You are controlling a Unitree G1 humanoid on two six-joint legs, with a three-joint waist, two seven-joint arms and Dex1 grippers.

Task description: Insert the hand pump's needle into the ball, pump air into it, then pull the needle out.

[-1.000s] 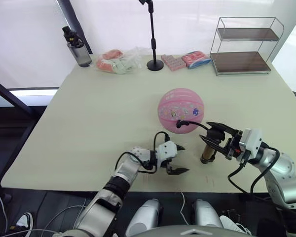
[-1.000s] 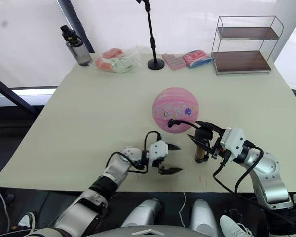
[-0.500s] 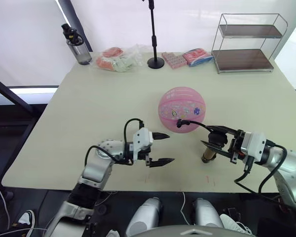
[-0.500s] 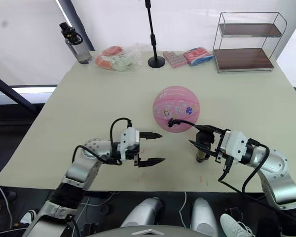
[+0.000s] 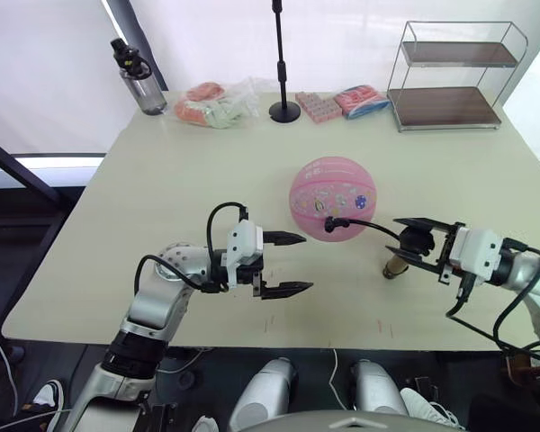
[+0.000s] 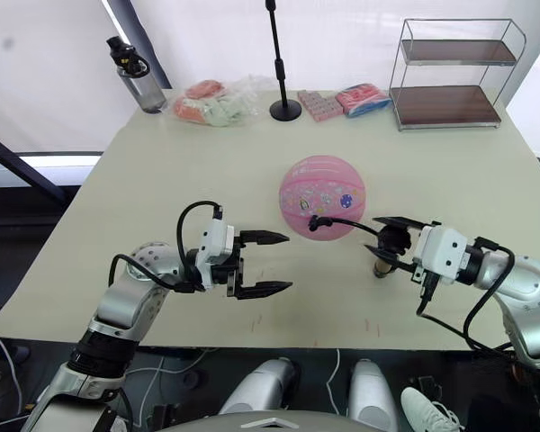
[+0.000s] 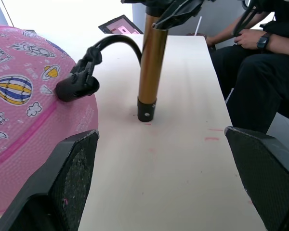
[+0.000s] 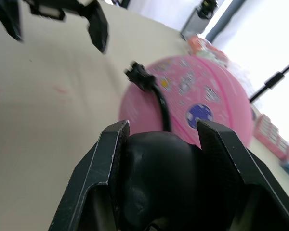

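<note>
The pink ball (image 5: pixel 332 198), printed with small pictures, rests round on the table's middle. Just to its right the hand pump (image 7: pixel 151 67) stands upright on its black end cap. My right gripper (image 5: pixel 405 239) is shut on the pump's black handle (image 8: pixel 166 173). A thin black hose (image 5: pixel 364 228) arcs from the pump to the ball, its black tip (image 7: pixel 79 85) pressed against the ball's near side. The needle is hidden at that tip. My left gripper (image 5: pixel 306 262) hovers open and empty to the ball's front left, fingers pointing toward the pump.
Along the far edge stand a dark bottle (image 5: pixel 139 85), bagged packets (image 5: pixel 211 103), a black stand (image 5: pixel 283 110), pink packets (image 5: pixel 342 103) and a wire shelf (image 5: pixel 450 76). A seated person (image 7: pixel 260 62) is beyond the table's right side.
My left gripper has drawn back to the left, away from the pump. My right gripper has carried the pump a little to the right. The ball has stayed put.
</note>
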